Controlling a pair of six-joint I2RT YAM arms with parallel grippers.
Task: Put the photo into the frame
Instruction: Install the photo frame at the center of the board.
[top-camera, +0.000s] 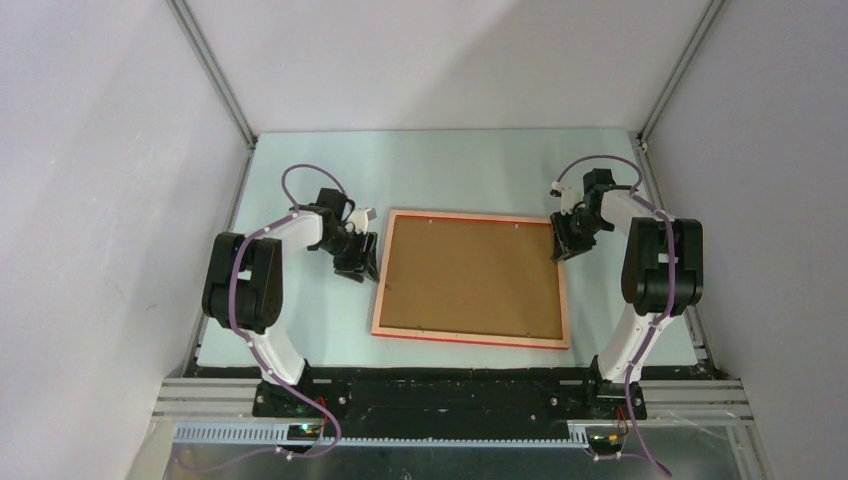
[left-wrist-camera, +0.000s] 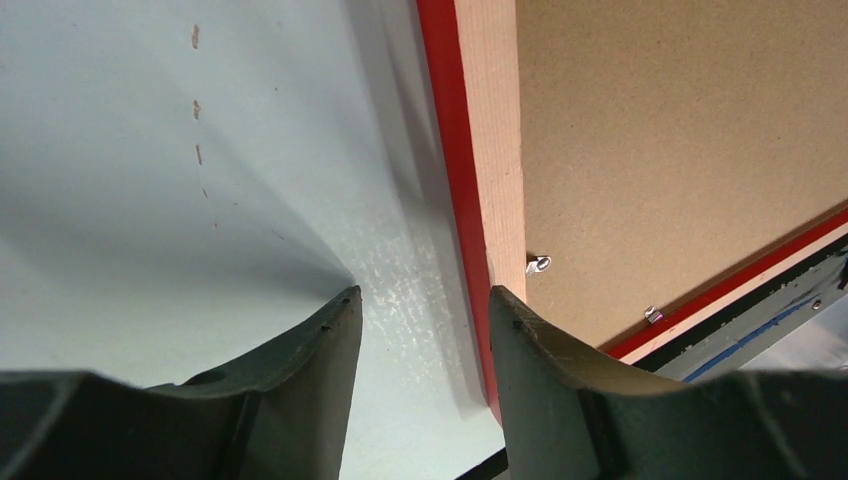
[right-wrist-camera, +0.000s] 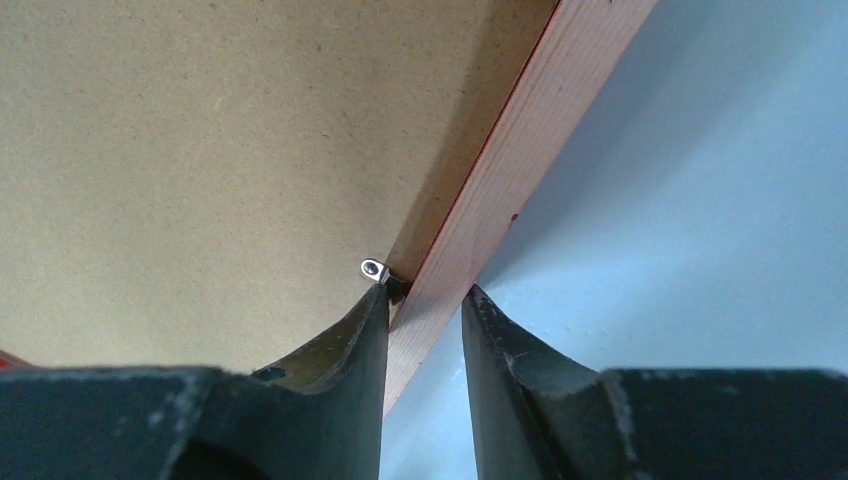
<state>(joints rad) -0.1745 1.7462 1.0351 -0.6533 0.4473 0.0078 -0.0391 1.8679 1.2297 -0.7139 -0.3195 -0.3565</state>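
Observation:
The frame (top-camera: 470, 216) lies face down in the middle of the table, its pale orange-pink back up and a thin red edge showing. A brown backing board (top-camera: 470, 275) fills it. The photo is hidden. My left gripper (top-camera: 362, 262) stands open at the frame's left rail (left-wrist-camera: 495, 150); one finger is over the rail's red edge, the other over bare table, with only table between them (left-wrist-camera: 425, 295). My right gripper (top-camera: 562, 245) is at the right rail near the far corner. In the right wrist view its fingertips (right-wrist-camera: 427, 292) stand open on both sides of the rail (right-wrist-camera: 540, 130).
Small metal tabs (right-wrist-camera: 373, 268) (left-wrist-camera: 538, 264) stick out from the frame's inner edge over the backing board. The pale blue table (top-camera: 300, 320) is walled by white panels on three sides. A black strip with the arm bases (top-camera: 440, 390) runs along the near edge.

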